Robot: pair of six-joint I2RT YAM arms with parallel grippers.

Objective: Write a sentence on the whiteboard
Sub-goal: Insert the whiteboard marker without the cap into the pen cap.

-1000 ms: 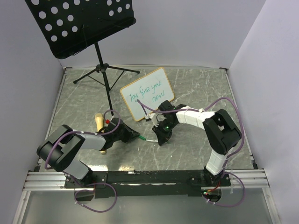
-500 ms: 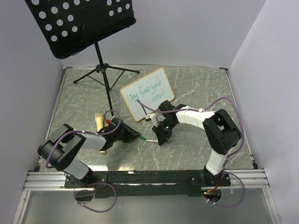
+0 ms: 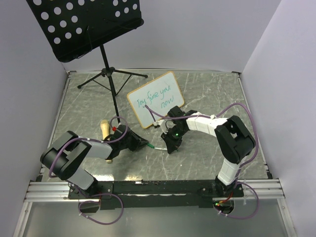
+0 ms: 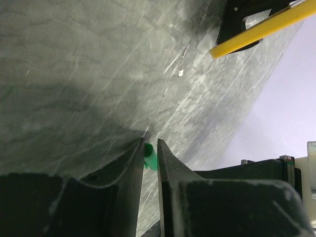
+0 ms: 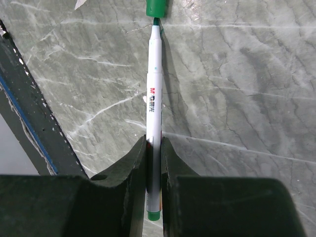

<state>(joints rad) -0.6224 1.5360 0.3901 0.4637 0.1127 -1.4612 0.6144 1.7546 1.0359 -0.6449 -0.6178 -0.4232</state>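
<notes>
**Marker and cap held tip to mouth, near of the board**

The marker (image 5: 154,98) is clamped between the right fingers (image 5: 138,163). Its tip is set at the mouth of the green cap (image 4: 149,157), which is pinched in the narrowly parted left fingers (image 4: 131,173). The whiteboard (image 3: 155,98), already written on, is propped just beyond, right of the music stand (image 3: 89,27). Bare tabletop (image 3: 207,94) is seen toward the right and far edges.

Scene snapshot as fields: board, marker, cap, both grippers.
whiteboard: mid-table, green handwriting on it
marker: white barrel, tip pointing at the green cap
green cap: at the marker tip, not seated on it
left gripper: shut on the green cap
right gripper: shut on the marker
music stand: rear left, untouched
</notes>
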